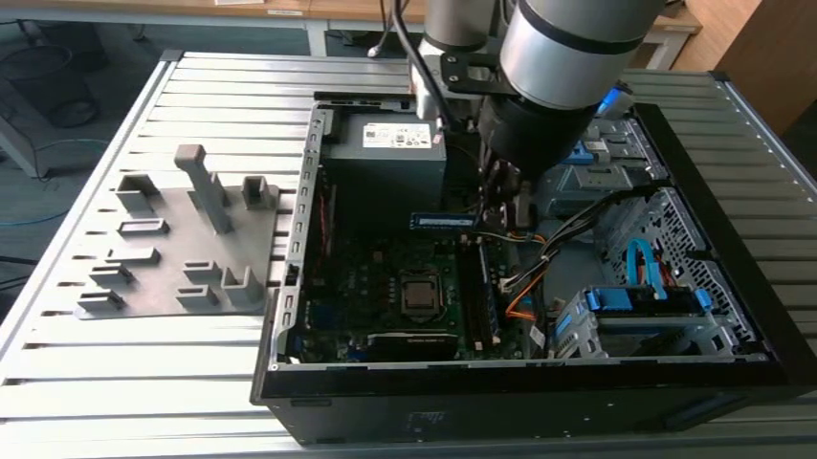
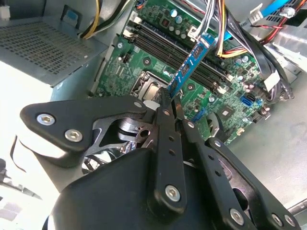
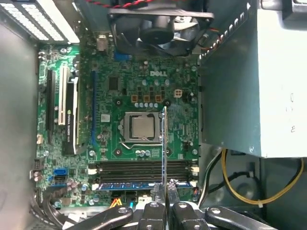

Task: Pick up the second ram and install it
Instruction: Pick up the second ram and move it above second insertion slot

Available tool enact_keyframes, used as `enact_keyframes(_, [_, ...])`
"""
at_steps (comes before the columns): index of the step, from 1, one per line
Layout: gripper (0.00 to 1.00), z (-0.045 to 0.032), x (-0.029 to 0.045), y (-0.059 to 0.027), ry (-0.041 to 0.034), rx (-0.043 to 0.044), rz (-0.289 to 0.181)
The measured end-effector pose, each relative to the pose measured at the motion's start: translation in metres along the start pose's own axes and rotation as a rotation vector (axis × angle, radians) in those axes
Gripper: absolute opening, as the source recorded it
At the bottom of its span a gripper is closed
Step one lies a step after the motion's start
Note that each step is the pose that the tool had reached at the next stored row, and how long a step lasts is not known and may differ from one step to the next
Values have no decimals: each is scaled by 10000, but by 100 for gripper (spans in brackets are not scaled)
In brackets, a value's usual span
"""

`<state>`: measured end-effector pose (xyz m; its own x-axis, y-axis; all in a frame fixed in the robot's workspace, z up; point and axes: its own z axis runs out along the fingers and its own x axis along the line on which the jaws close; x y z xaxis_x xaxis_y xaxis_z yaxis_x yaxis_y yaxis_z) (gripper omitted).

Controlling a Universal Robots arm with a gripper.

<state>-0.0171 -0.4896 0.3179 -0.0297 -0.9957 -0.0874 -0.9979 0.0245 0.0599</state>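
The jaws are clenched on one end of the second ram (image 2: 192, 64), a long, thin blue board with small black chips, held above the green motherboard (image 3: 144, 86) inside the open computer case (image 1: 511, 392).

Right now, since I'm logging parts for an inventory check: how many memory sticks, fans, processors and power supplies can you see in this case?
Memory sticks: 2, the second ram held in the gripper and a seated stick
Fans: 1, the case fan
Processors: 1, the processor
Power supplies: 1, the power supply
Total: 5
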Motion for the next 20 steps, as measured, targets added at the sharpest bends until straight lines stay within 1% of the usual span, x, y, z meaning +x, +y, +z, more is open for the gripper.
enact_keyframes(2, [14,15,10,2,8,5,62])
enact_keyframes(9, [14,73,23,22,-2,18,208])
enact_keyframes(12, [14,93,43,30,0,19,225])
enact_keyframes(16, [14,105,104,38,-1,20,226])
enact_keyframes(20, [14,105,105,37,17,20,227])
